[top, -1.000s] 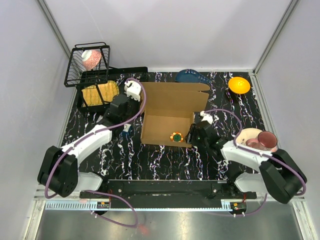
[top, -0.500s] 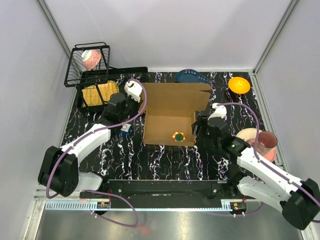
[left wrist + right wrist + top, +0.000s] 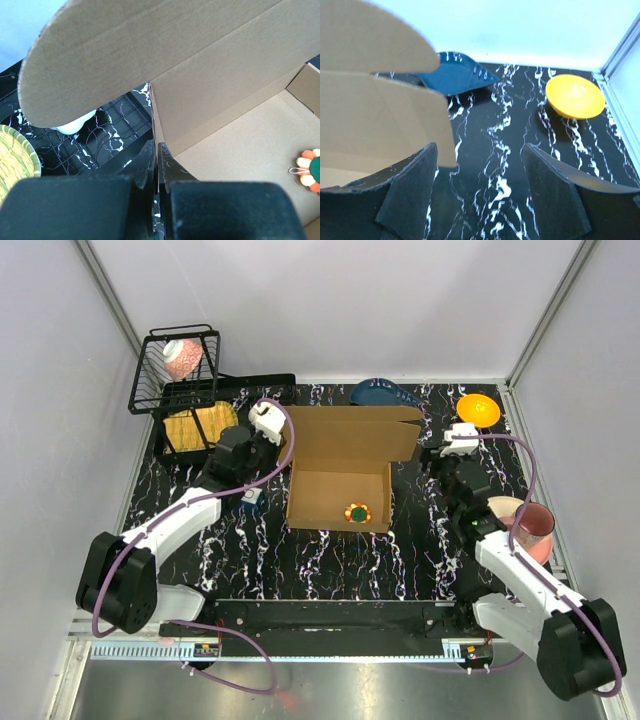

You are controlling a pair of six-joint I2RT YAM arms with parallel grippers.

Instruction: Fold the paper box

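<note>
The paper box [image 3: 338, 487] is a brown cardboard tray in the middle of the table, with its lid [image 3: 352, 435] standing up at the back. A small orange and green toy [image 3: 355, 512] lies inside it. My left gripper [image 3: 283, 464] is shut on the box's left wall; the thin cardboard edge [image 3: 154, 115] runs straight between the closed fingers of that gripper [image 3: 155, 146]. My right gripper [image 3: 437, 453] hovers open just right of the lid's right flap [image 3: 385, 120]. Nothing sits between the fingers of the right gripper [image 3: 480, 147]. Its left finger [image 3: 417, 175] is close beside the flap.
A black wire basket [image 3: 175, 365] and a woven yellow mat [image 3: 198, 425] stand at the back left. A blue dish [image 3: 385, 393] lies behind the box, an orange bowl [image 3: 478, 410] at the back right. A pale bowl with a maroon cup [image 3: 533, 520] is by the right arm.
My right gripper has let go of the box's front right wall, opened, and swung back and to the right, up beside the lid. The left gripper has kept its hold.
</note>
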